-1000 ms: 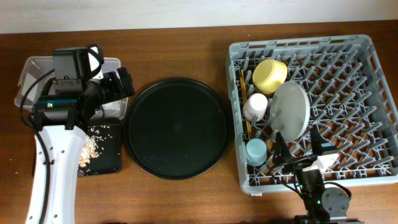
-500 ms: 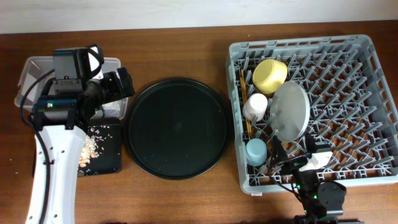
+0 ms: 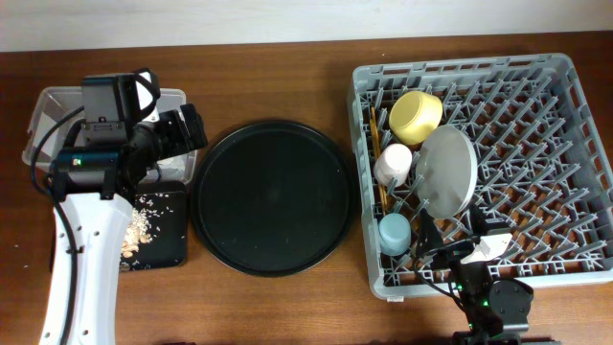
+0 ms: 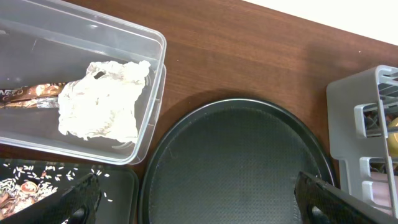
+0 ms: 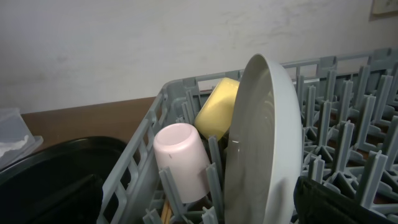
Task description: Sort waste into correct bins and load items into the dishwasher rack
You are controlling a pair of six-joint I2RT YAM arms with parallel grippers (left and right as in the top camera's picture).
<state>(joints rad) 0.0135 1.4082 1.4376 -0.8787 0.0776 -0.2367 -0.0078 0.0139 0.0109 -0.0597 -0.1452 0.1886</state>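
**Waste binned, dishes racked**

Overhead: left gripper (image 3: pixel 190 129) spread wide, empty, by clear box (image 3: pixel 46 103). Right gripper (image 3: pixel 455 238) spread wide, empty, at near edge of dishwasher rack (image 3: pixel 479 65). Yellow bowl (image 3: pixel 416 114), pink cup (image 3: pixel 393 163), blue cup (image 3: pixel 394 233), plate (image 3: pixel 446 171) and chopsticks (image 3: pixel 374 144) in rack.

Left wrist: napkin (image 4: pixel 102 102) and wrapper (image 4: pixel 28 96) inside box. Food scraps (image 4: pixel 25 185) on flat black tray (image 4: pixel 121 193).

Right wrist: plate upright between pegs, pink cup just beside.

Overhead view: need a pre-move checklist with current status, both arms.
1. Napkin and wrapper in the clear box: ok.
2. Food scraps on the flat black tray: ok.
3. Nothing left on the round black tray: ok.
4. Yellow bowl, pink cup, blue cup, plate and chopsticks in the rack: ok.
5. Left gripper open, nothing held: ok.
6. Right gripper open, over the rack's near edge: ok.
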